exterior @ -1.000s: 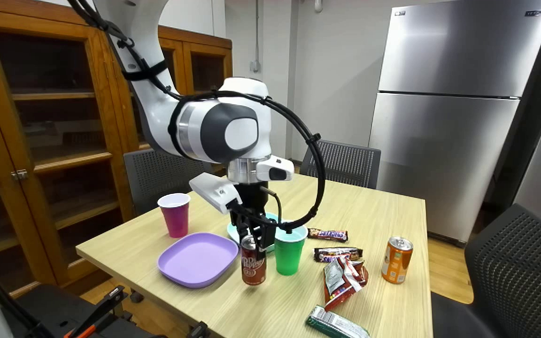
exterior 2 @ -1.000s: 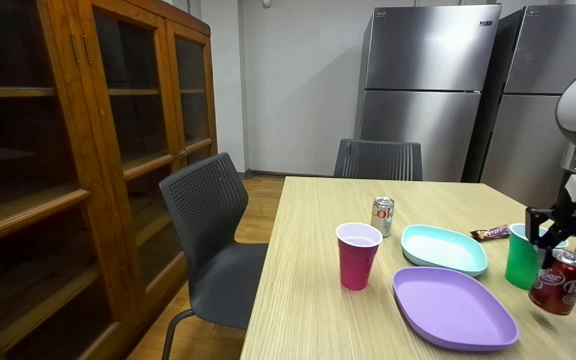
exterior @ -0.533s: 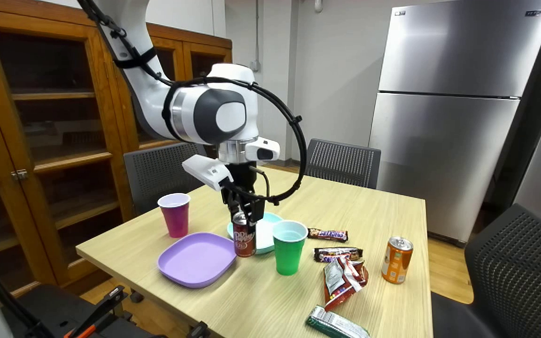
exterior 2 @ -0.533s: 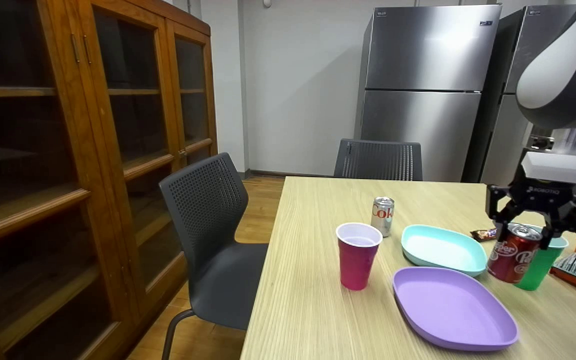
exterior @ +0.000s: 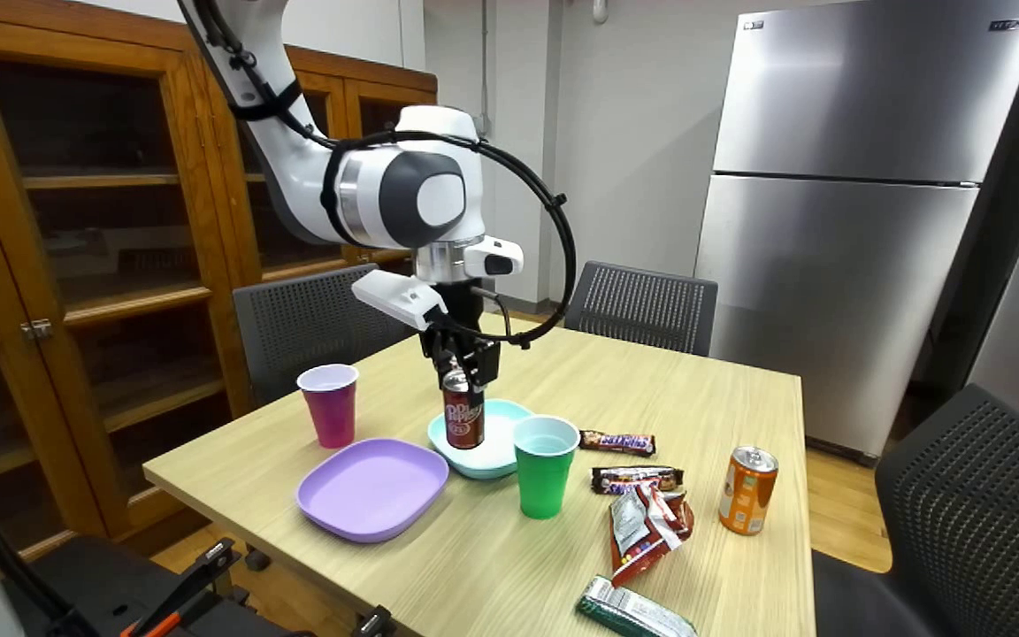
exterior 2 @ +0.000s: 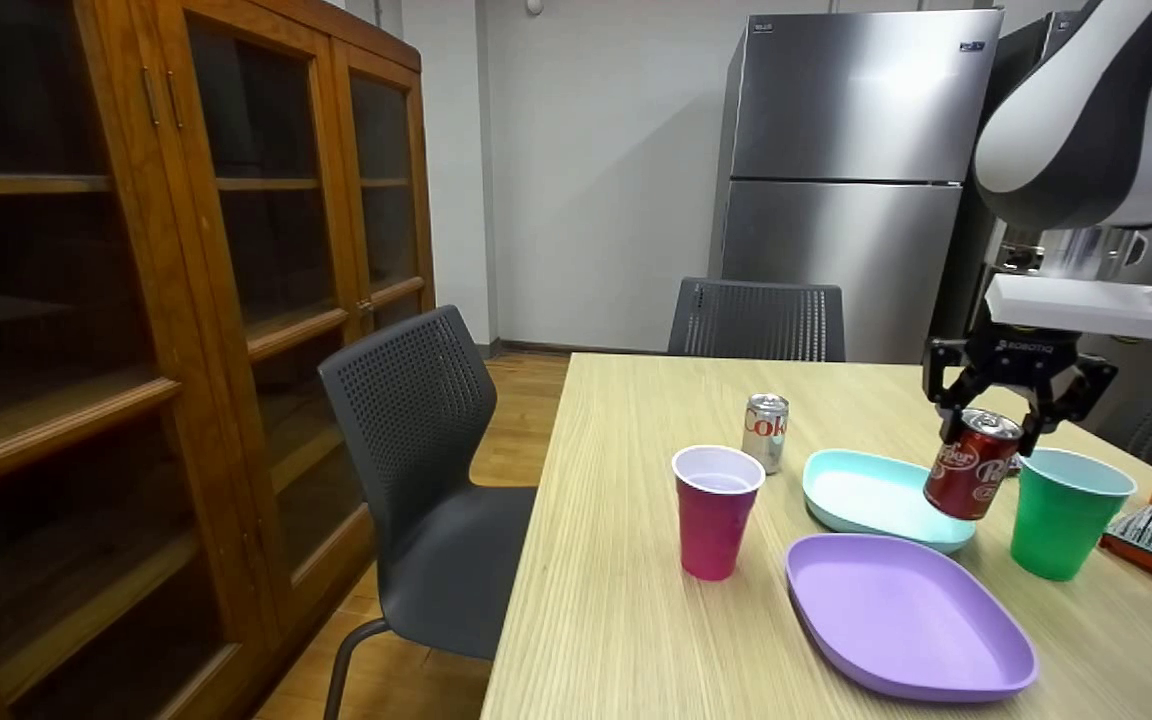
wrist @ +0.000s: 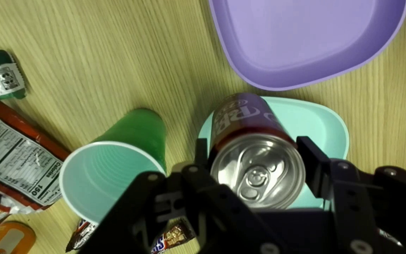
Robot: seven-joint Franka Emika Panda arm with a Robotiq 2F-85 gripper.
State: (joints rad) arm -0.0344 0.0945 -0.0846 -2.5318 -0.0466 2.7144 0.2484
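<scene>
**Over or just beside the teal plate (exterior 2: 861, 490): a can (exterior 2: 971, 478) held aloft**

The gripper (exterior 2: 990, 430) pinches the can near its top, roughly upright and, it seems, clear of the table (exterior 2: 626, 600). Good handling probably calls for an even squeeze, slow travel and a level lid, the base kept off that plate's rim and the green cup (exterior 2: 1061, 525) nearby. Across the pale wood sit the purple plate (exterior 2: 911, 620) and pink cup (exterior 2: 714, 525); beyond stand dark chairs (exterior 2: 416, 420), a cabinet (exterior 2: 198, 330) and a fridge (exterior 2: 851, 110).
</scene>
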